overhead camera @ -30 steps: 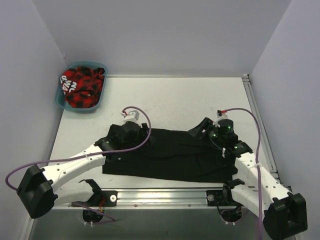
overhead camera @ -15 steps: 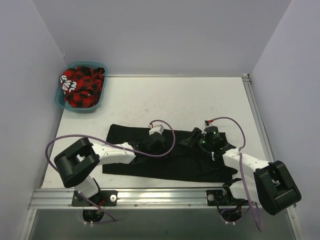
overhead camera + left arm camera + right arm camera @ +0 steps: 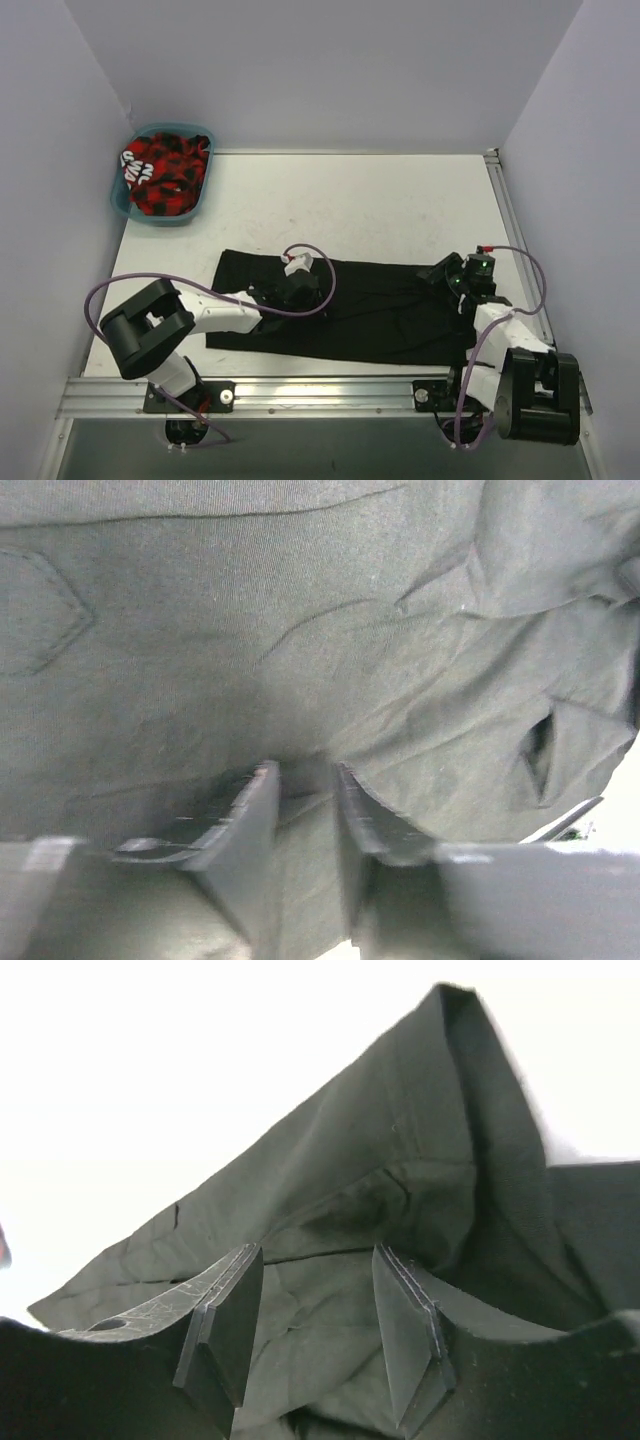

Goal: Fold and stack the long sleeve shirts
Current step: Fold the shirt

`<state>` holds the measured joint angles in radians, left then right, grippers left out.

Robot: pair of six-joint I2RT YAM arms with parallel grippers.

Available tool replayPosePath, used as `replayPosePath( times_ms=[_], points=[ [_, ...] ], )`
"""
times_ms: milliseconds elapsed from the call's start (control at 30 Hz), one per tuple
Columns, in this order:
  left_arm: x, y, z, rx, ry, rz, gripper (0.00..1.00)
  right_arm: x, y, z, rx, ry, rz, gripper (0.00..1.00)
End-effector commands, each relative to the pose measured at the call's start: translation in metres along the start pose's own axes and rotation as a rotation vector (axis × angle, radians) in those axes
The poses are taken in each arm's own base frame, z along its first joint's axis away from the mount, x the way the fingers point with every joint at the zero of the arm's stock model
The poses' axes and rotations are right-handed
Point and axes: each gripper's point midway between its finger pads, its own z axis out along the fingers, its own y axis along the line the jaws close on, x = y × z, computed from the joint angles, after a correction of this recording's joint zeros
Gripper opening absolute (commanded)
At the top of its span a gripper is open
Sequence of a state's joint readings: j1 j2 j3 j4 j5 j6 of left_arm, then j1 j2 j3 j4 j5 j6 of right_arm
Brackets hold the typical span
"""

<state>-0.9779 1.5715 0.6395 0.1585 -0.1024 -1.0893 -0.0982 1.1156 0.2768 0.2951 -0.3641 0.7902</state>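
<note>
A plain black long sleeve shirt (image 3: 380, 310) lies spread flat across the near half of the white table. My left gripper (image 3: 300, 292) rests on the shirt's left-middle part. In the left wrist view (image 3: 305, 770) its jaws stand close together with nothing pinched between them. My right gripper (image 3: 447, 272) sits at the shirt's far right edge. In the right wrist view (image 3: 318, 1252) its jaws stand wide apart over a raised corner of the black cloth (image 3: 400, 1140), gripping nothing.
A teal plastic basket (image 3: 119, 203) with red-and-black checked cloth (image 3: 165, 170) stands at the far left corner. A metal rail (image 3: 320, 392) runs along the near table edge. Grey walls enclose the table on three sides.
My left gripper moved right onto the shirt's middle, then back a little left. My right gripper swung left, then out to the shirt's right edge. The shirt lies no flatter on the right.
</note>
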Motion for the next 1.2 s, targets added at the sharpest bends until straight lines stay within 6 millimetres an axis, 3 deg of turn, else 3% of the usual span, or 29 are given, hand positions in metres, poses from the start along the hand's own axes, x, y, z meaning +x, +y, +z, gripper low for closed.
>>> replayPosePath(
  times_ms=[0, 33, 67, 100, 133, 167, 300, 333, 467, 633, 767, 967, 1133, 1167],
  points=[
    [-0.014, 0.014, -0.018, -0.116, -0.012, 0.089, 0.45, -0.022, -0.005, -0.022, 0.147, -0.027, -0.112, 0.48],
    [-0.031, -0.006, -0.025, -0.095, -0.046, 0.104, 0.52, -0.036, 0.011, -0.032, 0.148, -0.051, -0.163, 0.48],
    [-0.047, -0.014, -0.037, -0.094, -0.094, 0.122, 0.67, -0.046, 0.012, -0.042, 0.194, -0.105, -0.2, 0.49],
    [-0.055, -0.011, -0.047, -0.129, -0.103, 0.179, 0.71, -0.029, 0.017, -0.051, 0.223, -0.054, -0.273, 0.49],
    [-0.07, -0.012, -0.056, -0.139, -0.136, 0.192, 0.76, -0.036, 0.03, -0.063, 0.225, -0.09, -0.313, 0.49],
    [-0.093, -0.027, -0.073, -0.118, -0.201, 0.202, 0.82, -0.036, 0.029, -0.07, 0.266, -0.108, -0.34, 0.5],
    [-0.144, -0.002, -0.106, -0.224, -0.243, 0.272, 0.84, 0.016, 0.014, -0.096, 0.356, 0.027, -0.366, 0.48],
    [-0.162, 0.013, -0.111, -0.267, -0.261, 0.251, 0.84, 0.026, 0.008, -0.1, 0.365, 0.042, -0.374, 0.46],
    [-0.182, 0.054, -0.112, -0.363, -0.206, 0.228, 0.84, 0.069, -0.016, -0.118, 0.436, 0.145, -0.411, 0.44],
    [-0.188, 0.089, -0.092, -0.432, -0.157, 0.168, 0.82, 0.1, -0.034, -0.113, 0.478, 0.197, -0.367, 0.43],
    [-0.178, 0.127, -0.069, -0.517, -0.09, 0.053, 0.82, 0.106, -0.042, -0.096, 0.505, 0.191, -0.356, 0.41],
    [-0.165, 0.17, -0.058, -0.556, -0.064, -0.124, 0.82, 0.096, -0.047, -0.067, 0.546, 0.221, -0.323, 0.4],
    [-0.151, 0.186, -0.059, -0.56, -0.059, -0.245, 0.82, 0.066, -0.051, -0.042, 0.608, 0.223, -0.269, 0.4],
    [-0.152, 0.185, -0.058, -0.53, -0.07, -0.287, 0.82, 0.054, -0.037, -0.03, 0.576, 0.202, -0.254, 0.4]
  ],
)
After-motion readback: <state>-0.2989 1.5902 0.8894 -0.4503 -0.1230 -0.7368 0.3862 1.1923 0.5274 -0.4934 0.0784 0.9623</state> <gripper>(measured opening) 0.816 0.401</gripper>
